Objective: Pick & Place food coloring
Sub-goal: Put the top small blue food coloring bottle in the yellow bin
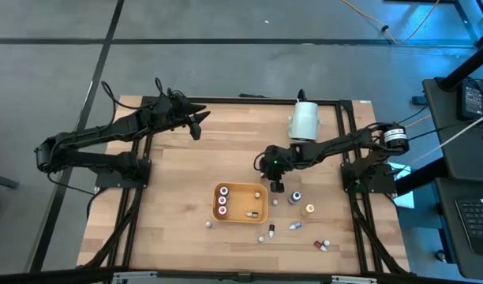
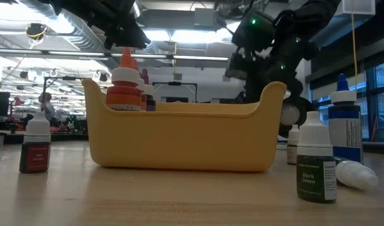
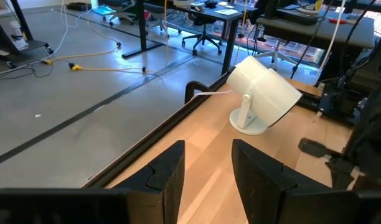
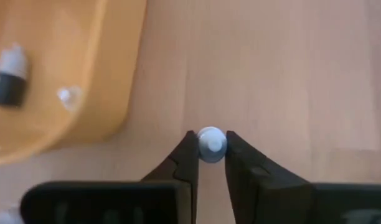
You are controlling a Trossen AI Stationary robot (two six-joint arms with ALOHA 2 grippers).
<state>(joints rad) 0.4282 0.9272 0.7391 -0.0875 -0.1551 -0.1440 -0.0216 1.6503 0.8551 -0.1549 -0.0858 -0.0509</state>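
Several food coloring bottles already lie in the orange tray (image 1: 226, 211) in the high view: we count three standing upright and at least one more lying flat (image 1: 252, 214). Others are still loose on the table (image 1: 170, 173) beside the tray, among them a blue-capped bottle (image 1: 294, 197), an orange-capped one (image 1: 309, 209) and a red one (image 1: 321, 245). The right gripper (image 1: 277, 186) hangs just off the tray's far corner, while the left gripper (image 1: 196, 126) waits well apart near the table's far edge.

In the low view we see the tray holding an orange-capped dropper (image 2: 124, 85), with a dark green bottle (image 2: 316, 164), a blue bottle (image 2: 344, 129) and a red bottle (image 2: 36, 145) standing outside it.

The left wrist view shows that gripper's fingers (image 3: 165, 177) partly open and empty, facing a large white cylinder (image 3: 262, 93).

In the right wrist view the fingers (image 4: 185, 158) are pinched narrow on a small white-capped bottle (image 4: 210, 142), over bare wood just beside the tray (image 4: 84, 81).

We judge the task under half done: one bottle in hand, several left.
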